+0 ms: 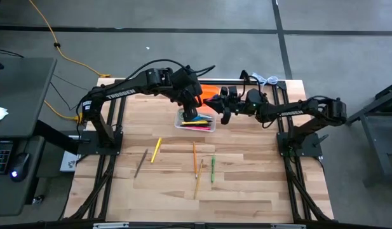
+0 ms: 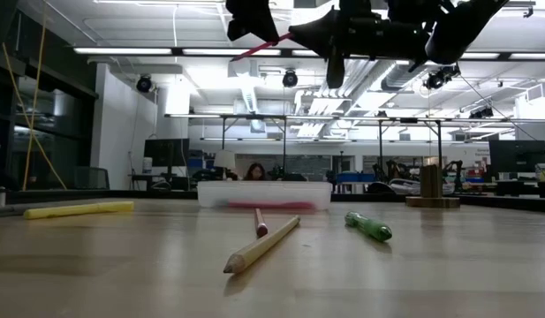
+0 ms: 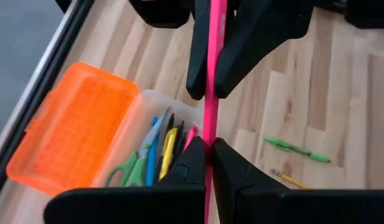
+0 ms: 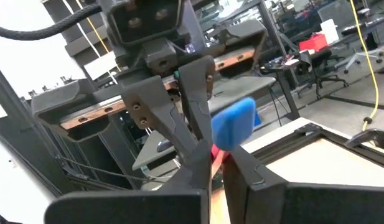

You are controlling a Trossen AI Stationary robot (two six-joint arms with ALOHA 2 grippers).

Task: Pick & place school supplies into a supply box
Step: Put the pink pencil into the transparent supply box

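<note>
Nearest the low camera, a bare wooden pencil [image 2: 261, 245] lying on the pale wood table [image 1: 246, 191], tip toward the lens, with a dark red pencil [image 2: 261, 222] touching it, a green marker [image 2: 369, 226] just to one side and a yellow marker [image 2: 78, 209] well off to the other. Readable writing only on the arms: "TROSSEN" in white along both arms. Up above the clear box [image 1: 196, 120], left gripper [image 3: 209, 118] pinched on a long pink pencil [image 3: 212, 74], fingers pressed against it from both sides; directly below that gripper, the box with its orange lid [image 3: 73, 127] swung open, already holding green-handled scissors [image 3: 131, 169] plus blue, yellow, dark and pink pens. Right gripper [image 1: 225, 114] just beside the left one, over the box's far end, fingers close together near a blue pad [image 4: 232, 123]; cannot tell whether closed on anything. Beyond the table, grey floor, a yellow cable [image 1: 56, 44], and a workshop with ceiling strip lights, desks and a seated person [image 2: 254, 170] far behind.
</note>
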